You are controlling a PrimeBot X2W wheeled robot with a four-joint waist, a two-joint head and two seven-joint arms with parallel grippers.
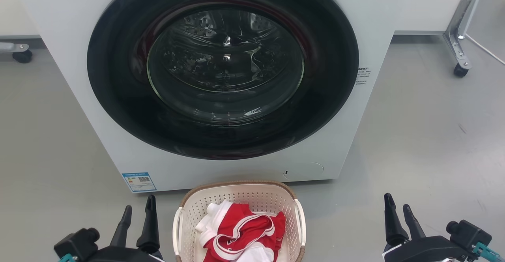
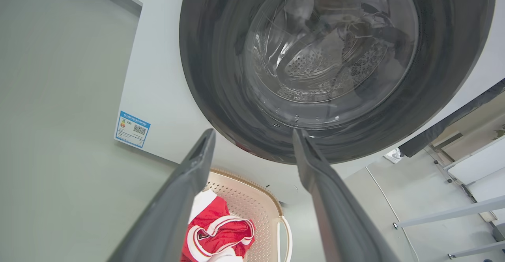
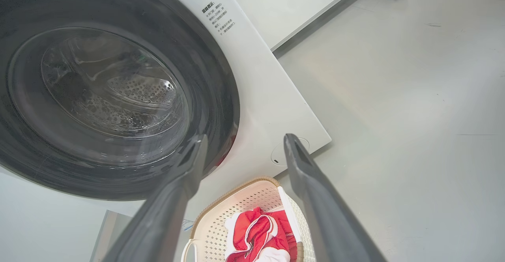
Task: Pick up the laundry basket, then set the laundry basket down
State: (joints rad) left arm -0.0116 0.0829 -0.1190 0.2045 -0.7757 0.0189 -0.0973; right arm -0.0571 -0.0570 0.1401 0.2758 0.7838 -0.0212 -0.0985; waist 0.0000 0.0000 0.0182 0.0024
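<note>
The laundry basket [image 1: 240, 195] is cream-white perforated plastic with a brown woven-look rim and white side loop handles. It stands on the floor right in front of the washing machine, at the bottom middle of the head view. A red and white garment [image 1: 240, 232] lies in it. My left gripper [image 1: 139, 207] is open, to the left of the basket and apart from it. My right gripper [image 1: 397, 203] is open, well to the right of the basket. The basket [image 2: 252, 204] shows between my left fingers, and the basket [image 3: 252, 199] likewise between my right fingers.
The white washing machine [image 1: 394, 1] with its shut round dark glass door [image 1: 225, 64] stands just behind the basket. Grey floor [image 1: 426, 135] lies on both sides. A castor leg [image 1: 459, 41] is at the far right, another castor [image 1: 21, 55] at the far left.
</note>
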